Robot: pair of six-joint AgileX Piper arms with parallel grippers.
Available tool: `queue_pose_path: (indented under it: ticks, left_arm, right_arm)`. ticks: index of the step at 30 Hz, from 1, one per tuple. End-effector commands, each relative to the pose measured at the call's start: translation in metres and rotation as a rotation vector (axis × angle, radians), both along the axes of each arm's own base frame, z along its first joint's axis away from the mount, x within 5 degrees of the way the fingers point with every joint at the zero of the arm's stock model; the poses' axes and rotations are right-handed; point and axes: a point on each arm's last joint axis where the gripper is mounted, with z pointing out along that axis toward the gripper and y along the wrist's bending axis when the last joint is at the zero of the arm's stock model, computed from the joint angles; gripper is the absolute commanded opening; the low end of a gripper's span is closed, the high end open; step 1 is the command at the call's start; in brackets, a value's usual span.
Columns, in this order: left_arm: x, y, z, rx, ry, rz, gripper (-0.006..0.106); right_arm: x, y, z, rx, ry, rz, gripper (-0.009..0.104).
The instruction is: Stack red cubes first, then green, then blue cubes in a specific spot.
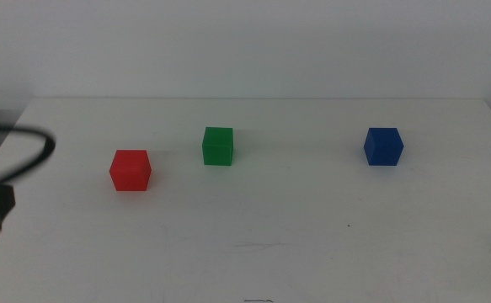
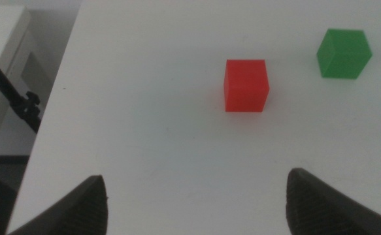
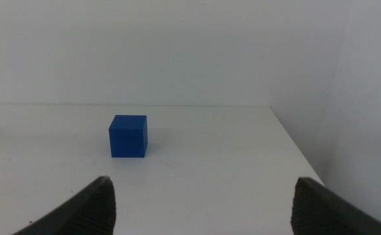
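Small solid bright-red cube (image 1: 130,170) with matte faces: flat on the plain white matte tabletop (image 1: 312,244), toward the left side in the middle view, untouched. Small solid green cube (image 1: 217,146) of the same size: just to its right and a little farther back, apart from it, no faces touching. Small solid deep-blue cube (image 1: 383,146): well apart from both, over on the right side, about level with the green one. All three separate, nothing stacked.

Left gripper (image 2: 197,202): above the tabletop near the left edge, jaws released and spread wide, nothing between them. Red cube (image 2: 246,85) ahead of the jaws in the left wrist view, green cube (image 2: 343,54) beyond and to one side. In the middle view only a dark block with a curved black cable (image 1: 26,156) at the left edge, probably part of that arm, too blurred to be sure.

Right gripper (image 3: 203,205): out of the middle view, well above the tabletop, jaws likewise released and wide, holding nothing. Blue cube (image 3: 127,136) ahead of them in the right wrist view, standing square, clear of both jaws, with the tabletop's far edge and a white wall (image 3: 177,46) behind.
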Motion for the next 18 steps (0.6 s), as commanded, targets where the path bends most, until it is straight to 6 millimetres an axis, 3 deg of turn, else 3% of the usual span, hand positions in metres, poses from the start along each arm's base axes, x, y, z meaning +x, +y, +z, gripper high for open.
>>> queue_pose_path:
  ticks: [1,9,14,18]
  left_arm:
    - [0.016,-0.002,0.024,0.016,-0.036,-0.017,0.094]
    - [0.072,-0.005,0.04,0.066,0.088,-0.047,0.094]
    - [0.119,-0.008,0.055,0.056,0.204,-0.043,0.093]
    - [0.159,-0.012,0.053,0.024,0.301,-0.043,0.093]
  right_arm:
    - [-0.002,0.001,0.014,-0.027,-0.109,0.006,0.091]
    - [-0.002,0.001,0.014,-0.027,-0.109,0.006,0.091]
    - [-0.002,0.001,0.014,-0.027,-0.109,0.006,0.091]
    - [-0.002,0.001,0.014,-0.027,-0.109,0.006,0.091]
